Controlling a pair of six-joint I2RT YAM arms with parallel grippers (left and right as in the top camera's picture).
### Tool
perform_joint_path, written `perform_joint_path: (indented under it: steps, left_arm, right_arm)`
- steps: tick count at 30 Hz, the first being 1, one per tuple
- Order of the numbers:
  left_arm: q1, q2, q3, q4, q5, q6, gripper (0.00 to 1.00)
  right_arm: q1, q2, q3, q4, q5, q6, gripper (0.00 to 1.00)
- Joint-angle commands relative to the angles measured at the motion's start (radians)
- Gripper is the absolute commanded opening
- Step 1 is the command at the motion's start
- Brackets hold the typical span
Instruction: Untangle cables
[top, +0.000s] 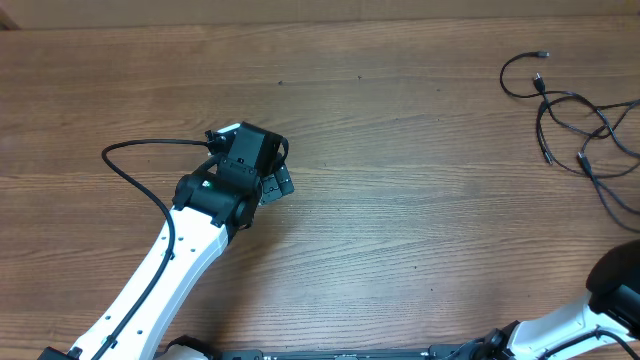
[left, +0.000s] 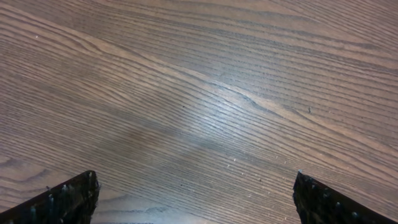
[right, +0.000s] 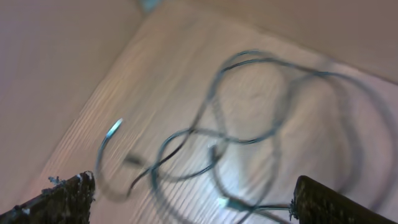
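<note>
The cables (top: 575, 120) are thin black cords looped together on the wooden table at the far right of the overhead view, with small plug ends. The right wrist view shows them blurred (right: 249, 137), lying ahead of and between the tips of my right gripper (right: 193, 199), which is open and holds nothing. The right arm's base shows at the bottom right corner of the overhead view. My left gripper (top: 280, 185) hangs over the middle-left of the table, far from the cables. In the left wrist view it is open (left: 196, 196) over bare wood.
A thicker black cable (top: 135, 165) of the left arm loops out to the left of its wrist. The table's far edge (top: 300, 22) runs along the top of the overhead view.
</note>
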Motion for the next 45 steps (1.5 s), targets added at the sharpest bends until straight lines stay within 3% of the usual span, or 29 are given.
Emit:
perform_joint_path:
  steps: [1,10,17,45]
  left_arm:
    - [0.004,0.000,0.018,0.001,-0.013,-0.014,1.00]
    - [0.004,0.000,0.018,0.001,-0.013,-0.014,1.00]
    - [0.004,0.000,0.018,0.001,-0.013,-0.014,1.00]
    - [0.004,0.000,0.018,0.002,-0.013,-0.014,0.99]
  right_arm:
    - [0.102,-0.002,-0.006,-0.008,-0.153,-0.187,1.00]
    - [0.507,-0.002,-0.006,-0.055,-0.138,-0.254,1.00]
    - [0.664,-0.002,-0.006,-0.056,-0.138,-0.254,1.00]
    - [0.686,-0.002,-0.006,-0.056,-0.138,-0.254,1.00]
